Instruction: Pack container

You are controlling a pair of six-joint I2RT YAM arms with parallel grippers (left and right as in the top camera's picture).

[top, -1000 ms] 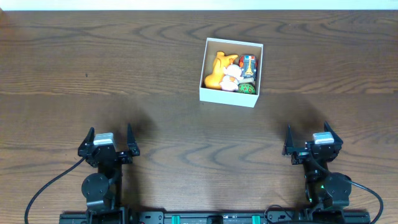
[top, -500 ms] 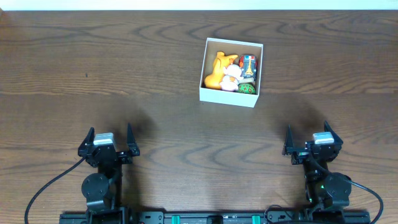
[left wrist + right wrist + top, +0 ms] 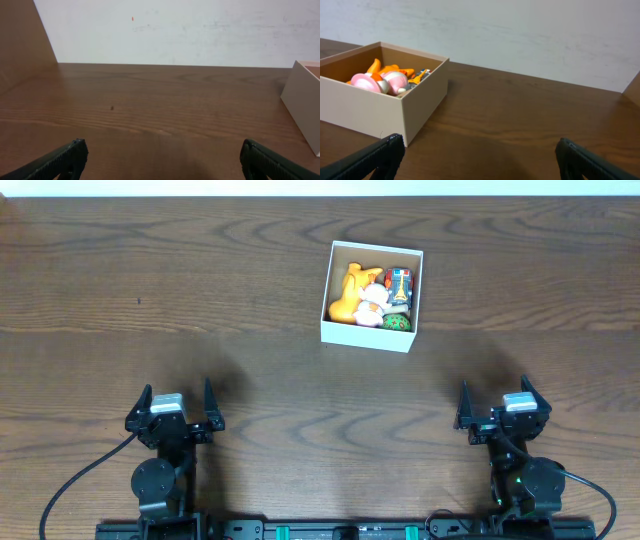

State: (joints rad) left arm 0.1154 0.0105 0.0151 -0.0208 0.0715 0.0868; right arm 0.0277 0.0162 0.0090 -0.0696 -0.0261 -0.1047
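Container (image 3: 366, 334): far half of the table (image 3: 180, 290), right of centre, toys (image 3: 370, 298) inside, perhaps four.
Room: wood on every side, both grippers well apart.
Left gripper (image 3: 177, 404): fingers spread, holding nothing, near edge.
Right gripper (image 3: 494, 402): same.
Change: nothing moved.

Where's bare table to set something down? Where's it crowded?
Bare table left of the container, right of it, and the strip between it and the open left gripper and right gripper. Crowded only inside the container, among the toys.

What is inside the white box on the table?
The container holds an orange toy, a white and pink toy, a striped toy and a green ball. They hide most of the floor and anything underneath.
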